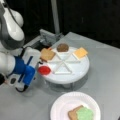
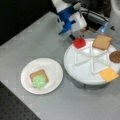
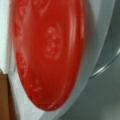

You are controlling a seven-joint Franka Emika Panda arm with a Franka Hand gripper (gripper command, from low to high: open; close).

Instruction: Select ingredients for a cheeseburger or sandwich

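Red and glossy, a flat round plastic tomato disc fills the wrist view and is seen in both front views at the rim of the white round divided tray, in the compartment nearest the gripper. The gripper, on a white and blue wrist, is poised right at this disc; whether its jaws are apart, together or clamped on the piece cannot be told, since the fingertips are hidden behind the wrist body and the disc.

Judged from this, the tomato-picking step is in hand. A firm hold on the thin disc, taken clear of the tray's low dividers, is what the pick calls for.

Just beyond the gripper in the same tray, a brown toast square is seen, then a dark brown round patty and a yellow cheese square.

Well apart from the gripper, on a white paper plate, the started sandwich is found: a second brown toast square topped by a green lettuce blob.

In a front view the plate is cut off at the bottom edge.
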